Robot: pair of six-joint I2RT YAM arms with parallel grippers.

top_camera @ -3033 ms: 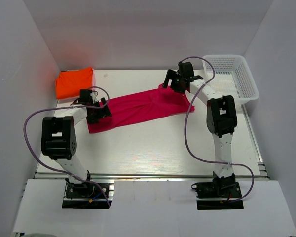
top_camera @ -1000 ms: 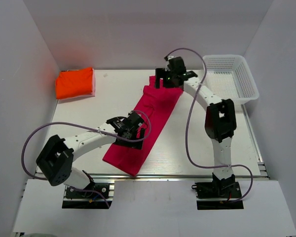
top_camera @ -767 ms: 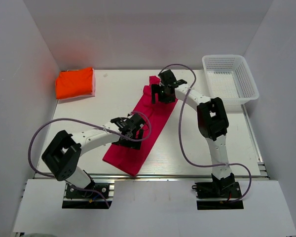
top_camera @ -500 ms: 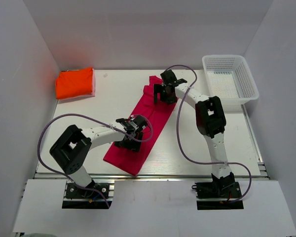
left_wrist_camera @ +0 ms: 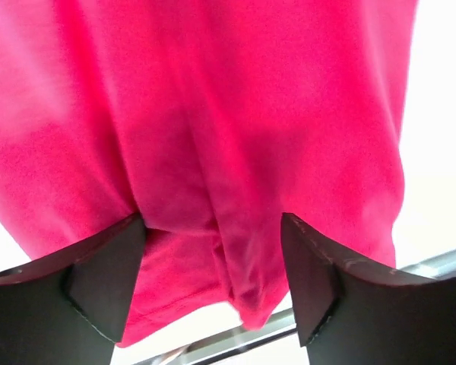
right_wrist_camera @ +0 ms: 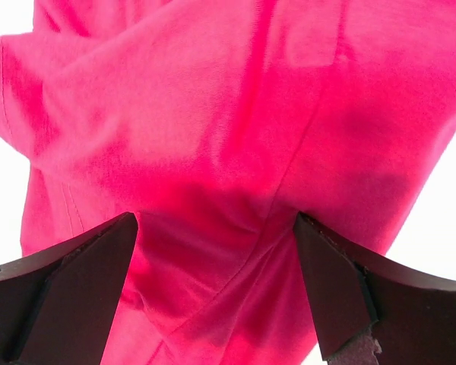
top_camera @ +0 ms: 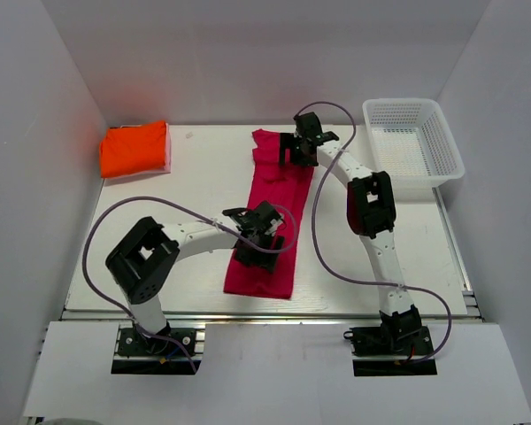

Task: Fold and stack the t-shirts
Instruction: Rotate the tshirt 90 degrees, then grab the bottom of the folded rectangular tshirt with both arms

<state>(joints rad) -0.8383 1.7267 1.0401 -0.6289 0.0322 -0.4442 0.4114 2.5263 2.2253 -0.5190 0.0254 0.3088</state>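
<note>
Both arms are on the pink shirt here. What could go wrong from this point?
1. The pink shirt is rucked into creases between the open fingers of the left hand and right hand; closing could pinch a ridge rather than an edge, spoiling the fold.
2. Its near hem lies close to the metal rail at the near edge; a pull toward the bases might drag it off.

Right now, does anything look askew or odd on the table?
Only the pink shirt: a long strip lying slightly askew, rumpled at its far end under the right gripper and creased at the left gripper. The orange shirt sits neatly folded.
</note>
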